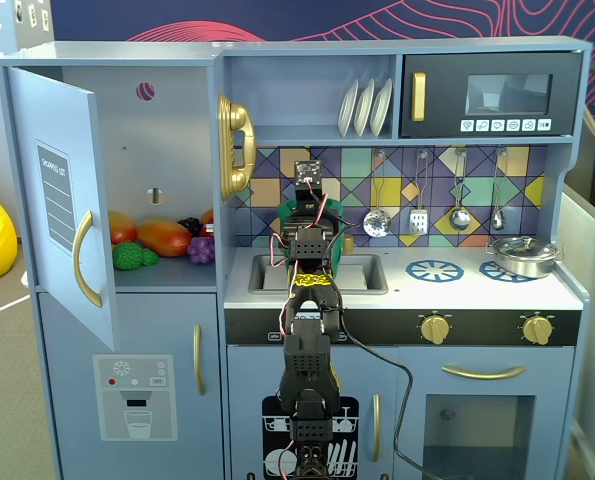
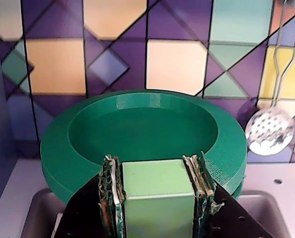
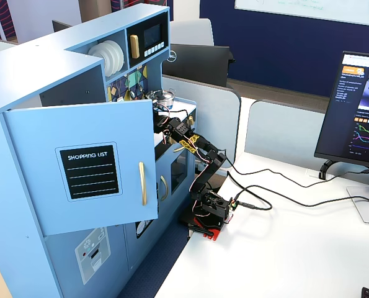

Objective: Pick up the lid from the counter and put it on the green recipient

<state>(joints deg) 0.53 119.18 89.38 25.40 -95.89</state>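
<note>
The lid (image 2: 142, 136) lay flat and level straight ahead of the jaws, its pale-green tab (image 2: 157, 196) clamped between the two padded fingers (image 2: 112, 198) of the gripper (image 2: 157, 198), so the disc stuck out forward toward the tiled back wall (image 2: 177, 64). Whether the green recipient sat directly beneath it could not be told; the lid's underside hid it. The sink basin (image 2: 266, 213) lay just below the jaws, and a slotted spoon (image 2: 269, 130) hung off to the right of them, leaving room mainly downward

Black arm (image 1: 307, 370), black servo blocks, red-white wires, thick black cable, yellow-black patterned band mid-arm; gripper (image 2: 157, 198) fingers corrugated-cardboard padded.
</note>
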